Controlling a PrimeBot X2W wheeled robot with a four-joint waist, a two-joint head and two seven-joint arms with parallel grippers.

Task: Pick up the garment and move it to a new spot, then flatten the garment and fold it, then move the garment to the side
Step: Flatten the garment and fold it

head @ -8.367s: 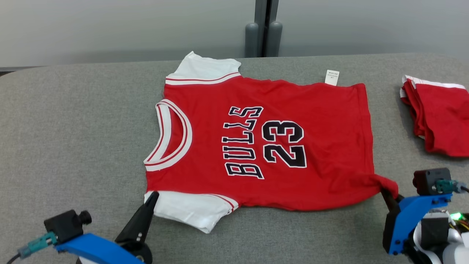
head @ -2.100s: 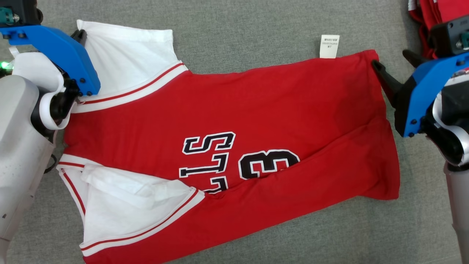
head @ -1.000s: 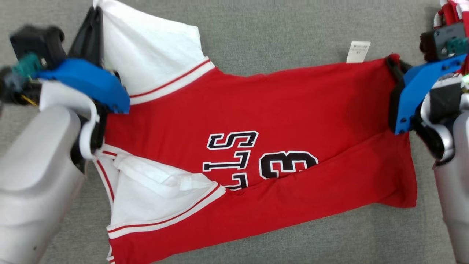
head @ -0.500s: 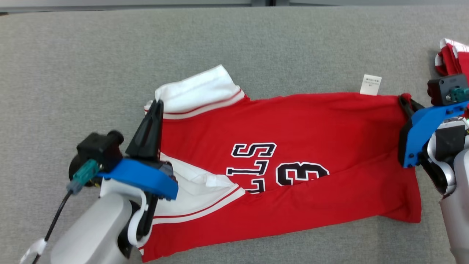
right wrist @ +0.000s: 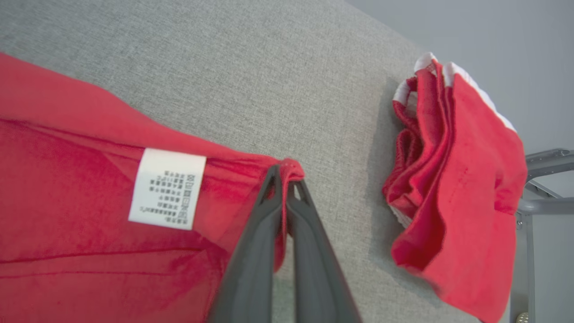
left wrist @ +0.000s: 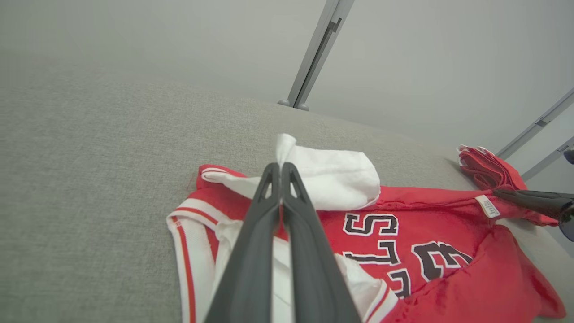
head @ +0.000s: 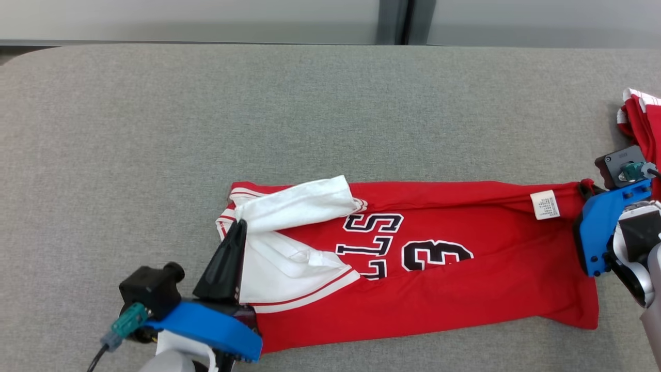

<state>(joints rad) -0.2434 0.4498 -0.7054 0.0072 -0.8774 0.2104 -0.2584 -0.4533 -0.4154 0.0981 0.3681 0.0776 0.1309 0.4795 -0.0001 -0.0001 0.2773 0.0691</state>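
The garment (head: pixel 465 279) is a red jersey with white sleeves and black lettering, lying on the grey table (head: pixel 155 129) as a long band, its far edge folded over toward me. My left gripper (head: pixel 240 223) is shut on the white sleeve (head: pixel 299 204) at the band's left end; in the left wrist view the sleeve cloth (left wrist: pixel 332 179) sticks out past the left gripper (left wrist: pixel 281 167). My right gripper (head: pixel 584 186) is shut on the red hem corner at the right end, beside the white label (head: pixel 545 204). The right wrist view shows the right gripper (right wrist: pixel 283 172) pinching that corner, with the label (right wrist: pixel 168 188) to its left.
Another folded red garment (head: pixel 643 124) lies at the table's right edge, close to my right arm, and appears as a folded red pile (right wrist: pixel 453 188) in the right wrist view. A grey wall with a post (head: pixel 395 20) stands behind the table's far edge.
Both grippers have drawn the jersey's far edge toward me, laying it over the front. The sleeve and label now rest on top of the red cloth. The head camera has tilted up.
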